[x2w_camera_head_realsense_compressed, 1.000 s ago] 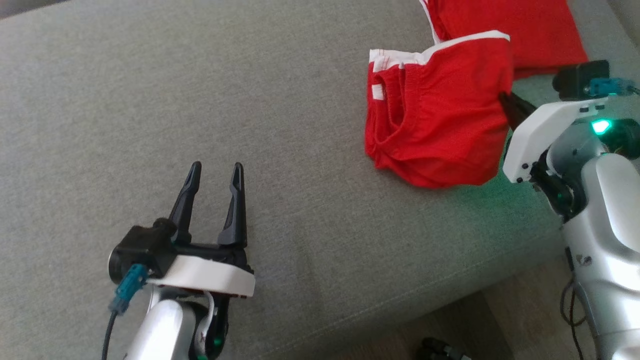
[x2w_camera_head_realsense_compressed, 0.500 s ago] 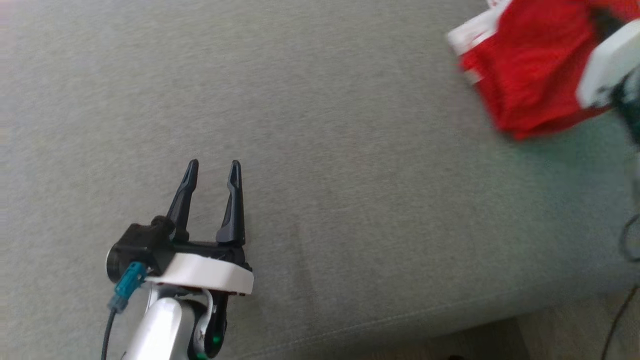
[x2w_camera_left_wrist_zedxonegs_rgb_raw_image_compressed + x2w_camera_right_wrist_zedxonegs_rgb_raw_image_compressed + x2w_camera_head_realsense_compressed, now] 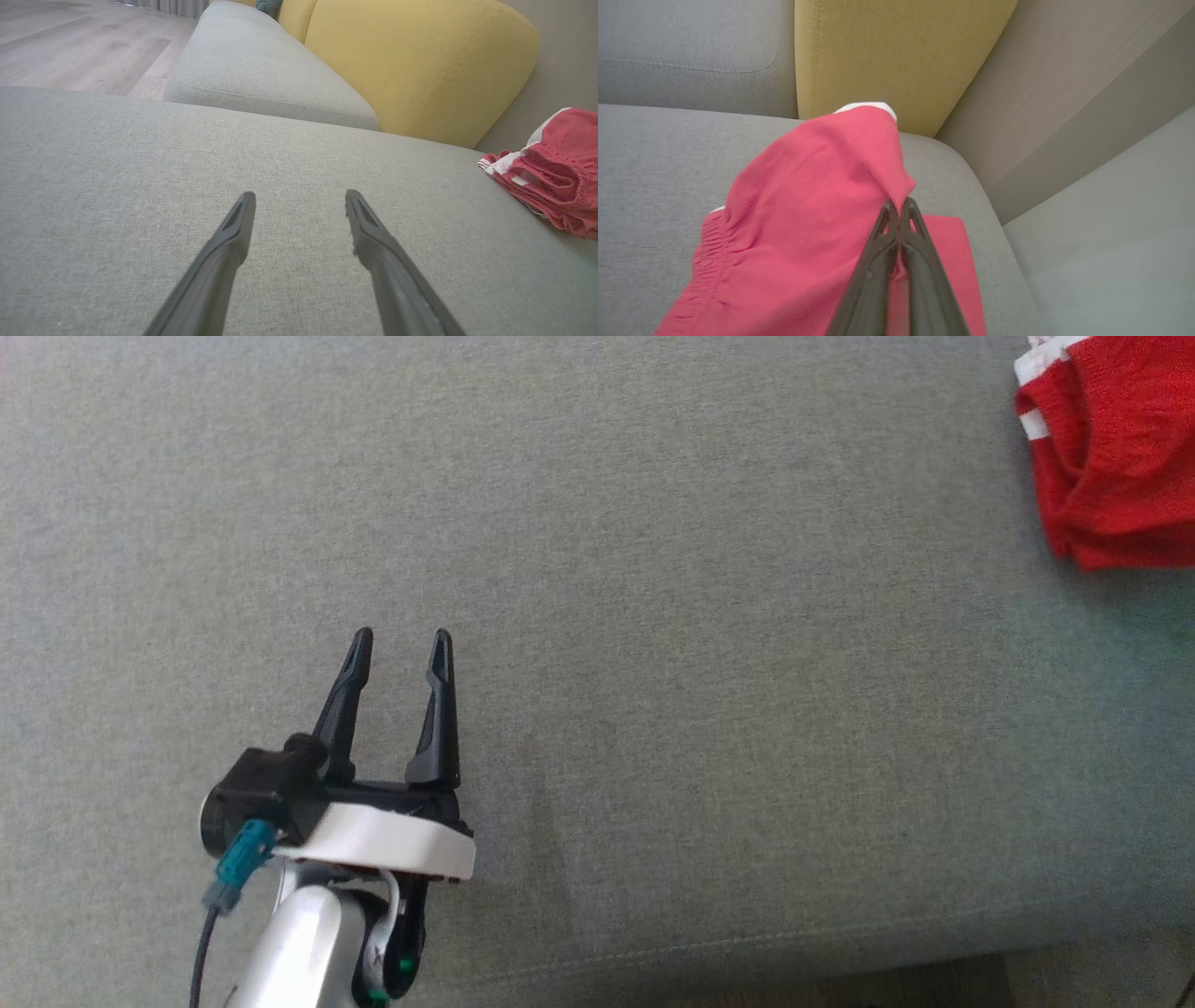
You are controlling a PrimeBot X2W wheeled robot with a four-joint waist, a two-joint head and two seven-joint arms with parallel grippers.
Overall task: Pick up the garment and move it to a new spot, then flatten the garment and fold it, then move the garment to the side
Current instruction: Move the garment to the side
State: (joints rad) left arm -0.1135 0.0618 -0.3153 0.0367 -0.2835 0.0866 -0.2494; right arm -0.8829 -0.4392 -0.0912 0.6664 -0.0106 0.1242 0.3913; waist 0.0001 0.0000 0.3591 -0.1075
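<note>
The garment [image 3: 1111, 467] is red with white trim and sits bunched at the top right edge of the head view. My right gripper [image 3: 900, 205] is shut on a lifted fold of the garment [image 3: 812, 219], and the cloth drapes down to the sofa seat. My left gripper [image 3: 400, 649] hovers open over bare grey cushion at the lower left, far from the cloth. In the left wrist view my open left gripper [image 3: 299, 200] points across the seat, with the garment [image 3: 556, 172] at the right edge.
The grey sofa seat [image 3: 653, 616] spreads wide between the left gripper and the garment. A yellow back cushion [image 3: 420, 70] and a second grey seat cushion [image 3: 261, 79] stand behind. A beige wall [image 3: 1064, 93] borders the sofa's end. The seat's front edge [image 3: 747, 952] runs along the bottom.
The head camera has swung left, so the garment slid to the picture's right edge and the right arm out of view. The left gripper stays open in place.
</note>
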